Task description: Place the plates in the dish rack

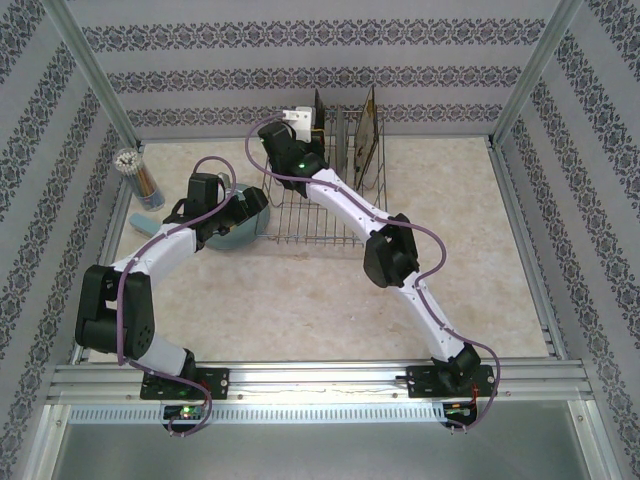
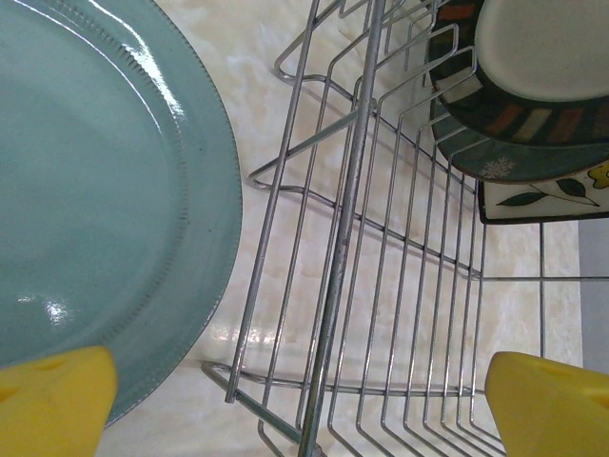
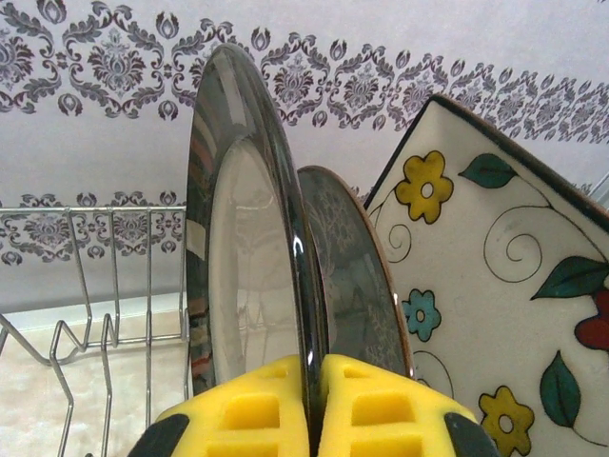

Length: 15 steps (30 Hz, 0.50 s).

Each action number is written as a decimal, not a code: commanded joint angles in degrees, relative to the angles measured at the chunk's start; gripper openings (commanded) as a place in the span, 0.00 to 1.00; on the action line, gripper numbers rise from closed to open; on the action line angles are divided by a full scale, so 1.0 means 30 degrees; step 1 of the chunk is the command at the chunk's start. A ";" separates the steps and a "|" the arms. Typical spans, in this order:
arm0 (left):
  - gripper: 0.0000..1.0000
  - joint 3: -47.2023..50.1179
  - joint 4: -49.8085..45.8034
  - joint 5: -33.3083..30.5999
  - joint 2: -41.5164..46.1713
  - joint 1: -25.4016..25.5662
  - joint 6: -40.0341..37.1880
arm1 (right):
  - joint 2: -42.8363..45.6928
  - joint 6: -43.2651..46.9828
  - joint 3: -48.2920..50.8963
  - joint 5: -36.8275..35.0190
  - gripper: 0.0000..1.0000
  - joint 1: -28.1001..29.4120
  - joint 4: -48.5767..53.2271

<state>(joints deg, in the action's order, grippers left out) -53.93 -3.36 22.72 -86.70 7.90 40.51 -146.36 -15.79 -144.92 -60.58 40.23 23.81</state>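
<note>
Just beside the rack [image 2: 352,190], on the table [image 2: 266,86], the blue plate [image 2: 95,190] lies under my left gripper [image 2: 303,405], its fingers [image 2: 57,400] apart. Farther back, in the rack, my right gripper [image 3: 314,405] clamps the brown-rimmed plate [image 3: 243,248] upright, with the grey plate [image 3: 354,276] and flowered square plate [image 3: 495,286] beside it.

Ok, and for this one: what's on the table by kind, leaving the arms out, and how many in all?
Round plates: 3 (light-blue plate, dark-rimmed plate, grey plate)
Square plates: 1 (floral plate)
Dish rack: 1
Holder of coloured sticks: 1
Light-blue object at the left: 1
Total: 7
</note>
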 commanded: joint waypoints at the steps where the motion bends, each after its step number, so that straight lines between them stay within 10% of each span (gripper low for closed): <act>1: 1.00 -0.0363 0.0485 0.0308 -0.0131 0.0090 -0.0321 | -0.0018 -0.0703 -0.1155 -0.0607 0.00 -0.0057 -0.1104; 15: 1.00 -0.0187 0.0669 0.0419 -0.0138 0.0032 -0.0160 | 0.0009 -0.1568 -0.0247 -0.1104 0.06 0.0588 -0.1155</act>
<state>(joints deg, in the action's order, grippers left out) -53.93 -3.33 22.98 -86.70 7.88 40.53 -146.74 -18.17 -145.21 -60.82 40.51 24.01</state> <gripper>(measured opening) 0.996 0.052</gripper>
